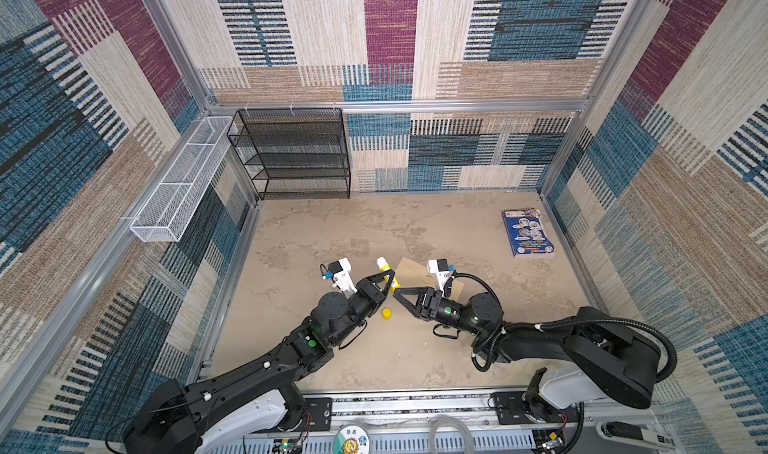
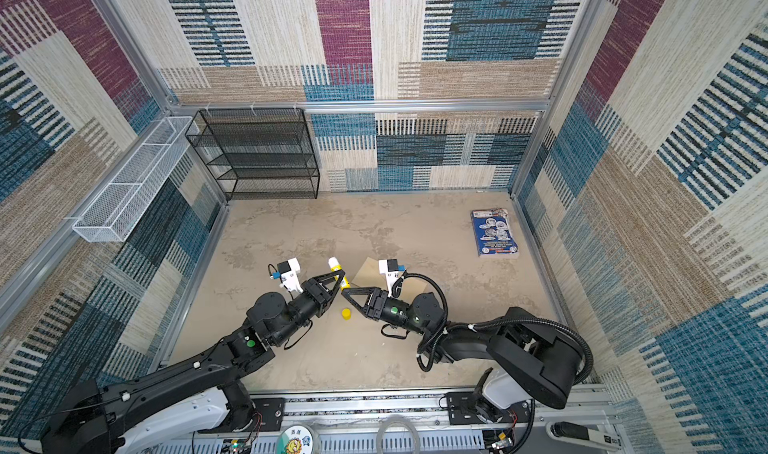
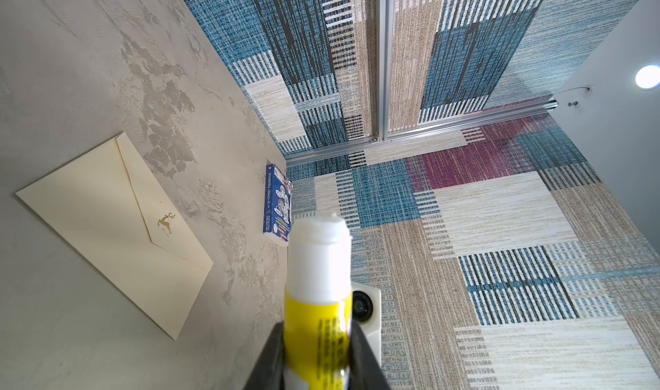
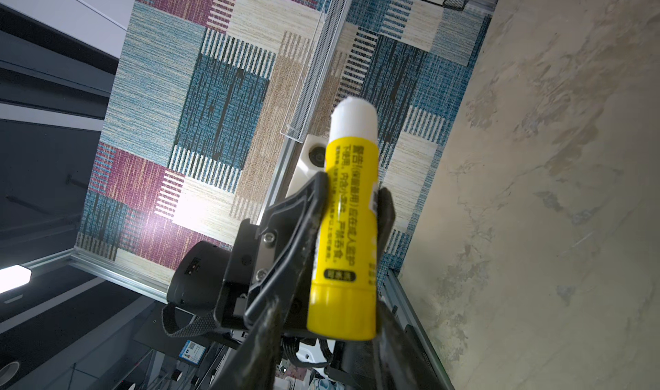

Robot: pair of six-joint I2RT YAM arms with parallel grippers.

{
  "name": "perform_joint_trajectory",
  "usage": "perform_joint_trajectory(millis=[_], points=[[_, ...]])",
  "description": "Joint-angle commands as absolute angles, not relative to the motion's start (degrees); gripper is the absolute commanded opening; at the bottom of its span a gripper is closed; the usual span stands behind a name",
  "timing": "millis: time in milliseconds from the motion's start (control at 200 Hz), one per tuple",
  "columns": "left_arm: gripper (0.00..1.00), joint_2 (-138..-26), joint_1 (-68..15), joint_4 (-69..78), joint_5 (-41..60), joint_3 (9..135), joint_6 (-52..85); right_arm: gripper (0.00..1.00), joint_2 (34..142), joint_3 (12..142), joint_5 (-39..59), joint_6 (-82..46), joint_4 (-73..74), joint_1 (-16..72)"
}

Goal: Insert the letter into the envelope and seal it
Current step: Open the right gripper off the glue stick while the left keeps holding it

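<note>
Pinching the yellow body of an uncapped glue stick [image 3: 318, 316], the left gripper [image 1: 390, 280] holds it clear of the table [image 1: 332, 231]. The white glue end points away from the arm, probably so the bare tip touches nothing before it meets paper. The right gripper [image 1: 397, 293] sits at the stick's base with a jaw on either side; they only flank it and do not press it yet. It may mean to twist the base or take the stick over. The yellow cap [image 1: 387, 314] lies on the table just beside both tools.

The envelope [image 3: 107, 220] lies flat just beyond the right gripper, flap folded down, partly hidden under that arm's camera in both top views. The letter shows in no view, so it is likely already inside. Bare table surrounds the envelope's edges. The blue booklet [image 1: 528, 233] lies well apart by the right wall, and the black mesh shelf [image 1: 295, 152] stands in the far corner.
</note>
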State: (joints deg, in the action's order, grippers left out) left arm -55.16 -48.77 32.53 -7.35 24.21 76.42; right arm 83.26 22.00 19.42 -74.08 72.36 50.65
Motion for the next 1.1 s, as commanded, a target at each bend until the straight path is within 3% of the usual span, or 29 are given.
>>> perform_joint_trajectory(millis=[0,481,781,1097], points=[[0.0,-55.2,-48.9,34.5,-7.9,24.0,75.6,0.41,83.6,22.1,18.0,-75.2,76.2,50.6],[0.0,-55.9,-49.5,36.0,-8.2,23.8,75.6,0.24,82.1,23.0,16.6,-73.0,70.4,50.6],[0.0,-56.2,-49.6,28.5,-8.0,26.3,75.7,0.21,72.8,31.5,4.4,-55.0,33.7,54.0],[0.0,-56.2,-49.6,24.5,-8.4,27.8,75.4,0.17,75.5,39.3,-9.2,-45.2,14.9,59.4]])
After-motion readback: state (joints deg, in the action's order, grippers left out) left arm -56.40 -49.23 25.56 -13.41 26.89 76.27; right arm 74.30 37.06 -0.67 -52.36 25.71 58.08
